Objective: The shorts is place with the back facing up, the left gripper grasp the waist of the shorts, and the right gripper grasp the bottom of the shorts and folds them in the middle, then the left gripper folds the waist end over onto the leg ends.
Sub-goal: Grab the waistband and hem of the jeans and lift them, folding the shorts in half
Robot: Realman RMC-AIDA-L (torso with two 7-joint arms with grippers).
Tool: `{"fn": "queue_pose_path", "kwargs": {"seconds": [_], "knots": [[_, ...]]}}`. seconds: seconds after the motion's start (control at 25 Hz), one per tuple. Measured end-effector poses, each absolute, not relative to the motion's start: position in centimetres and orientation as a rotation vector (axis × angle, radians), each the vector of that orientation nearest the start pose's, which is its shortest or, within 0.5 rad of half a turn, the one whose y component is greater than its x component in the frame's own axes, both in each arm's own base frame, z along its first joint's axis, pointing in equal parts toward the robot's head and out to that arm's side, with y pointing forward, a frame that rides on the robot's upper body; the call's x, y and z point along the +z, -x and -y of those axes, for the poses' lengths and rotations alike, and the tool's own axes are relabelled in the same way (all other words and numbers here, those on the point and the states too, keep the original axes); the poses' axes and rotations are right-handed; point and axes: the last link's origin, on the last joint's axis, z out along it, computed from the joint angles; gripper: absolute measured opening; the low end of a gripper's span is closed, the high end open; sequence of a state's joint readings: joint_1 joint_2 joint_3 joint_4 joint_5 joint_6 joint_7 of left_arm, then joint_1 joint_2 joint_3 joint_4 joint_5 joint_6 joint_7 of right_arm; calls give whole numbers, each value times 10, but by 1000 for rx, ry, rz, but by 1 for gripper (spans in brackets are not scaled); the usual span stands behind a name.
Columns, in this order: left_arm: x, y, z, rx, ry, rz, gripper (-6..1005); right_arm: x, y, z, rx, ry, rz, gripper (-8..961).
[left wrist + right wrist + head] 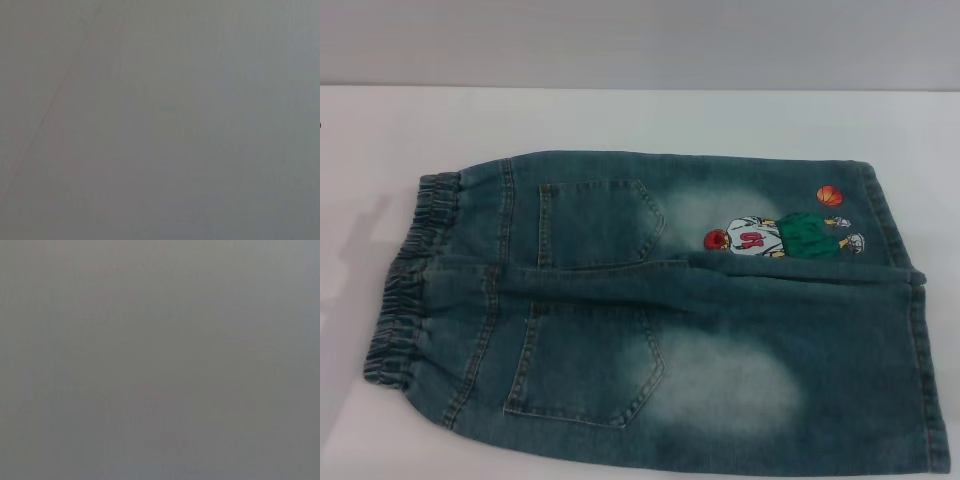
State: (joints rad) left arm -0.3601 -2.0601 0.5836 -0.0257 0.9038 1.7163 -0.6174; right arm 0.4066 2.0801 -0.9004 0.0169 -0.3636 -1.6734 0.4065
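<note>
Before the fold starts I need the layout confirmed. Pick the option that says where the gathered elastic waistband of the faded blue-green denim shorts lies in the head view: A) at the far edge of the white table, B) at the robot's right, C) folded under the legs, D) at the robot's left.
D: the ruffled elastic waist of the denim shorts lies at the robot's left, the straight leg hems at its right.

The shorts (650, 320) are faded blue-green denim with pale, bleached patches beside each back pocket. Near the upper right of the head view, one leg carries an embroidered cartoon figure (782, 237) in a white top with red lettering, green shorts and a red head, and an orange basketball (830, 196) above it. The table (620, 115) is white. Both wrist views show plain grey.
</note>
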Motion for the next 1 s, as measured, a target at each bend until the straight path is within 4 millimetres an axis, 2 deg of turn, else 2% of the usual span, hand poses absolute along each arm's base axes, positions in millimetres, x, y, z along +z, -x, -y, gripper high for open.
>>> {"fn": "queue_pose_path", "kwargs": {"seconds": [0.72, 0.84, 0.92, 1.0], "knots": [[40, 327, -267, -1248, 1430, 520, 766, 56, -330, -286, 1070, 1274, -390, 496], [47, 328, -270, -1327, 1434, 571, 766, 56, -331, -286, 1069, 1274, -391, 496], [65, 324, -278, -1460, 1492, 633, 766, 56, -331, -286, 1069, 1274, -391, 496], [72, 322, -282, -1499, 1520, 655, 766, 55, -331, -285, 1069, 1274, -393, 496]]}}
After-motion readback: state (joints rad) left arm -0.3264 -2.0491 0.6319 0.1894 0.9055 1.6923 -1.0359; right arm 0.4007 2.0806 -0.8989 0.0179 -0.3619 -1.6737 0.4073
